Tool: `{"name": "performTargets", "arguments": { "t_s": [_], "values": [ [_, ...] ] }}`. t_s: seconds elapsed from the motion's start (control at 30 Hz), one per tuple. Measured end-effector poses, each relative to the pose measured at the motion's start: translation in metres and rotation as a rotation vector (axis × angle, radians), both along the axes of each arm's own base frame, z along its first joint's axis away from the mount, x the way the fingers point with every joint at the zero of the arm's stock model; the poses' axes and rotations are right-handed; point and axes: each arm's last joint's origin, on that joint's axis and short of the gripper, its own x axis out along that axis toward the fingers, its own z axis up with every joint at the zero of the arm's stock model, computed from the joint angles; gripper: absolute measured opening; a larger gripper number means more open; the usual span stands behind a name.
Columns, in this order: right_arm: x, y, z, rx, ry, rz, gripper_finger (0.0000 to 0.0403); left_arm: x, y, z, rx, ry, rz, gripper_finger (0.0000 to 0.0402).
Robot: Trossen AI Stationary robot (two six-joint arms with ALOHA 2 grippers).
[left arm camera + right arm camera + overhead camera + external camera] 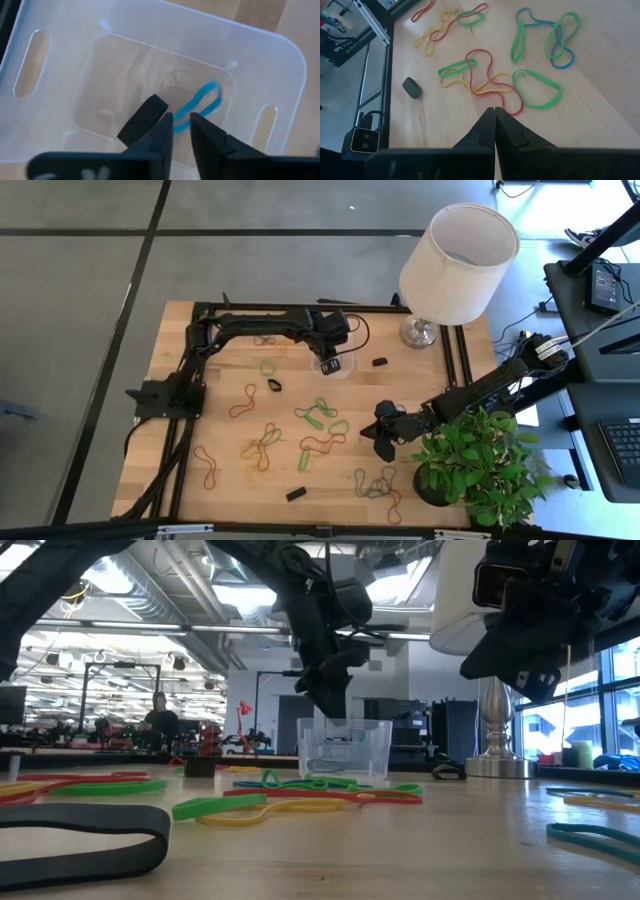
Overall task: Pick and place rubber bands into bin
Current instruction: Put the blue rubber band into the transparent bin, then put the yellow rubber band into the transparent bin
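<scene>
1. A pale wooden table [230,480] framed by black rails sits on a grey floor; behind it, in the low view, an open workshop with a person [160,718] seated far off.
2. The landmark is the bin [331,366], a small clear tub with rounded corners and slotted see-through walls; it stands toward the table's far edge, with the white lampshade [459,262] well off to its right and bare wood round its base.
3. The left gripper [333,358] hangs straight over the bin, fingertips down inside its mouth; the fingers [150,127] stand a narrow gap apart, gripping nothing; a blue band [200,106] lies loose on the bin's floor just beyond them.
4. The right gripper [384,436] hovers in front and to the right of the bin, well apart from it; its fingers are pressed together, with nothing between them, above bare wood to the right of a tangle of red, yellow and green bands [490,82].
5. The rubber bands [318,416], thin floppy loops, lie scattered in front of the bin, flat on the wood; some overlap in knots.
6. Small solid black blocks [296,493] sit among them; a leafy potted plant [478,465] crowds the table's near right corner, close to the right arm.
</scene>
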Motion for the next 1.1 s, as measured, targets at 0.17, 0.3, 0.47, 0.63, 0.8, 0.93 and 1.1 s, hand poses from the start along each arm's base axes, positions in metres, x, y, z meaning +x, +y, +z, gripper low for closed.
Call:
{"name": "performTargets", "arguments": {
  "t_s": [0.17, 0.3, 0.47, 0.63, 0.8, 0.93, 1.1],
  "values": [
    [0.0, 0.0, 0.0, -0.002, 0.0, 0.001, 0.0003, 0.0, 0.0, 0.004, -0.011, -0.022, 0.035, 0.012],
    [0.0, 0.0, 0.0, -0.031, 0.001, 0.019, 0.0003, -0.001, -0.002, 0.003, -0.02, -0.014, 0.039, 0.014],
    [0.0, 0.0, 0.0, -0.047, 0.0, 0.03, 0.0003, -0.003, -0.007, 0.002, -0.045, 0.02, 0.051, 0.0136],
    [0.0, 0.0, 0.0, -0.048, 0.0, 0.03, 0.0003, -0.007, -0.009, 0.007, -0.048, 0.038, 0.063, 0.0124],
    [0.0, -0.001, 0.0, -0.048, 0.002, 0.028, 0.0003, -0.015, -0.007, 0.025, -0.035, 0.01, 0.054, 0.0103],
    [0.001, -0.003, 0.0, -0.045, 0.002, 0.014, 0.0003, -0.025, -0.01, 0.051, -0.009, -0.05, 0.037, 0.007],
    [0.003, -0.006, 0.0, -0.04, -0.005, 0.001, 0.0003, -0.044, -0.017, 0.089, 0.017, -0.119, 0.035, 0.0029]
  ]
}}
